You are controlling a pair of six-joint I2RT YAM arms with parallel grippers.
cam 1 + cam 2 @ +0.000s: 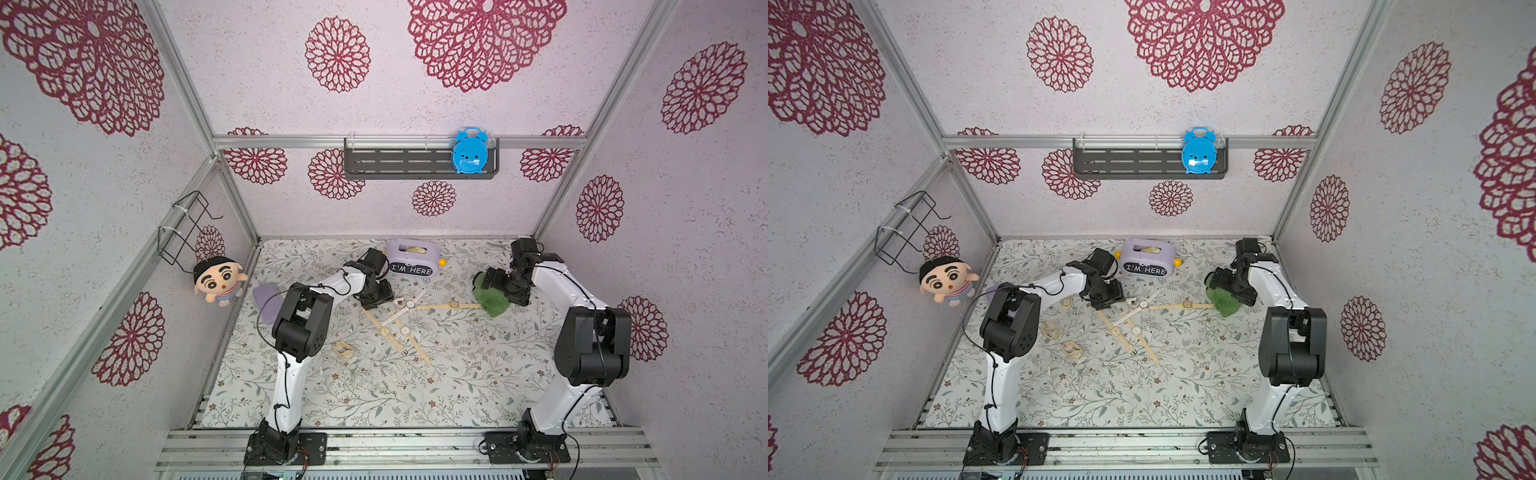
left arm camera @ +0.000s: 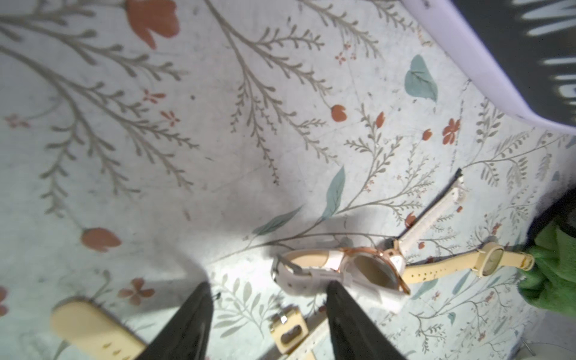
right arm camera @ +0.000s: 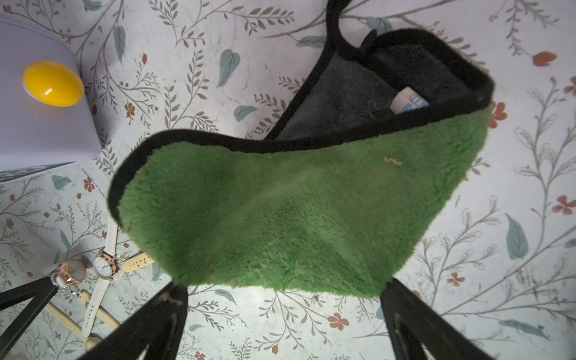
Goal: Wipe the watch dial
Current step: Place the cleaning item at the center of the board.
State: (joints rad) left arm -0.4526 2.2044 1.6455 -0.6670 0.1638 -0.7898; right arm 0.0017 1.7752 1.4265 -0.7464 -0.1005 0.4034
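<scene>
The rose-gold watch (image 2: 369, 271) is lying on the flowered table (image 1: 374, 395) just off the tip of the left gripper (image 2: 268, 286). It is tipping up on the edge of its case, with its white strap curling back toward the fingers. In the left wrist view its case is sitting right beside one black finger (image 2: 339, 305), though whether the two are touching I cannot tell. The left gripper's jaws are standing partly apart, with part of the white strap showing between them, but they are pinching nothing. A white-strap watch (image 2: 436, 212) and a cream watch (image 2: 489, 263) are lying just beyond the rose-gold one, toward the green cloth (image 3: 280, 212). In a top view the cloth (image 1: 494, 305) is resting bunched under the right arm, well apart from the rose-gold watch (image 1: 398, 300). The right gripper (image 3: 283, 286) is hanging over the cloth's near edge with its fingers (image 3: 168, 311) spreading as wide as they go, one on either side of the fabric. They are not closing on the cloth.
</scene>
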